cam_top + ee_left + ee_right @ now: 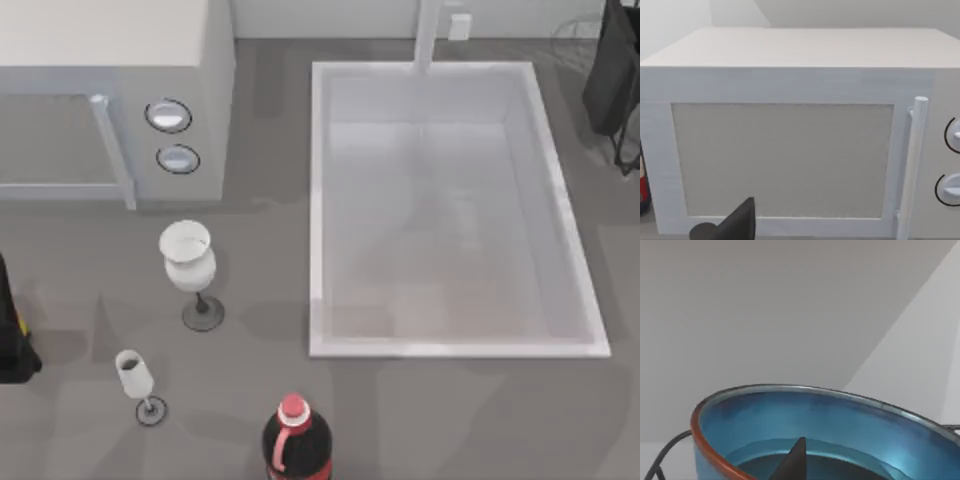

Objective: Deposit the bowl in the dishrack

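a: bowl (830,425), location?
b: seen close under the right gripper (792,462), one dark finger (794,460) inside the teal hollow; rack (662,455) wire seen beside the rim.
a: jaw spread?
b: cannot be told.
a: left arm (12,330)?
b: parked at the table's left edge, facing the microwave (790,150).

Light falls soft and even from above onto my table (250,400), bright enough, with no hard edges. The large wine glass (188,258) throws faint, wide shadows toward eight and four o'clock. The microwave (110,30) shows a top paler than its front in my left wrist view. The sink basin (318,200) carries a milky sheen on its floor. In my right wrist view the bowl (790,415) glares brightest inside at four o'clock, and the wall (740,315) behind it splits diagonally into duller and brighter grey.
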Robot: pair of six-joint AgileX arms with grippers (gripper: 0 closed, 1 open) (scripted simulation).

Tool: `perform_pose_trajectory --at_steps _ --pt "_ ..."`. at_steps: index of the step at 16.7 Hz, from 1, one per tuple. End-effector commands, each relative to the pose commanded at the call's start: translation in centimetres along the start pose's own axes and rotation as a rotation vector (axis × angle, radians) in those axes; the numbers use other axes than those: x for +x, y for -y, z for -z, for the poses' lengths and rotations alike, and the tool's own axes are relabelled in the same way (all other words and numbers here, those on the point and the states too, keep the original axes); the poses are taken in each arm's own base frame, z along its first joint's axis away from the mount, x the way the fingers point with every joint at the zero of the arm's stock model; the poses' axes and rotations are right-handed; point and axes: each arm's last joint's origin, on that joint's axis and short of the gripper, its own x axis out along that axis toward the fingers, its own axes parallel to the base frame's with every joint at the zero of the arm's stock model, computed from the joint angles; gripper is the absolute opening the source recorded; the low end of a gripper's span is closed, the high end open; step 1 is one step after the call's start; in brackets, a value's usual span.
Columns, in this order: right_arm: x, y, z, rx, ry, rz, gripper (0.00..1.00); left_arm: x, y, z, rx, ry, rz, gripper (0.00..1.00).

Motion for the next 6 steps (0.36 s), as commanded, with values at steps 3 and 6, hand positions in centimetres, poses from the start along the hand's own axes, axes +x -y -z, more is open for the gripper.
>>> perform_pose_trajectory --at_steps 3,6 --pt "0.0 0.0 0.0 0.0 0.0 0.0 1.0 0.0 0.0 0.0 0.0 0.0 0.0 1.0" --pt "0.0 0.0 0.0 0.0 0.0 0.0 1.0 0.0 0.0 0.0 0.0 0.0 0.0 1.0"
